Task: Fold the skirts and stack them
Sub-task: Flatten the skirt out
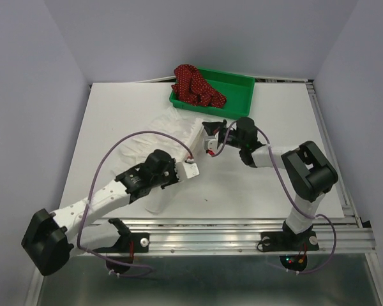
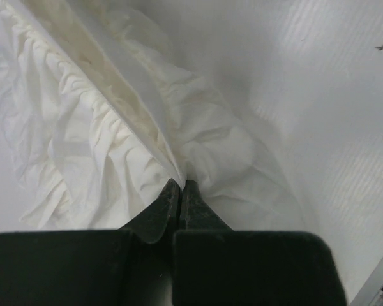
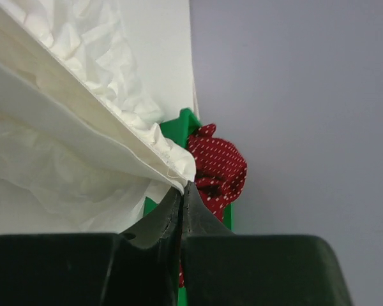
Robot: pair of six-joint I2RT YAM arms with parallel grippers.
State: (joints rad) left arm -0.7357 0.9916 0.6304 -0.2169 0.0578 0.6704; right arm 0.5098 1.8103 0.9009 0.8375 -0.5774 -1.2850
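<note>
You have both pincers clamped on the white ruffled skirt (image 1: pixel 169 127). Your left pincer (image 2: pixel 180 183) has its fingers pressed together on one end of a flat, band-like edge, and your right pincer (image 3: pixel 183 187) is pinched shut on the other end of that edge. The band runs straight between them and appears raised off the counter (image 1: pixel 287 121), while the rest of the skirt spreads out on the counter to the far left. Holding it at two ends like this likely gives you a clean line to carry across as one fold, so the tiers land flat rather than bunched.

The dark red dotted skirt (image 1: pixel 195 86) sits crumpled in the green tray (image 1: pixel 246 94) at the far edge, with part of it spilling over the tray's left rim; it is not yet folded. That tray stands just beyond your right pincer, so a fold swung toward the far side could brush its wall or catch the red cloth. The left arm's purple cable (image 1: pixel 134 135) also loops over the white skirt, and could drag on the ruffles.
</note>
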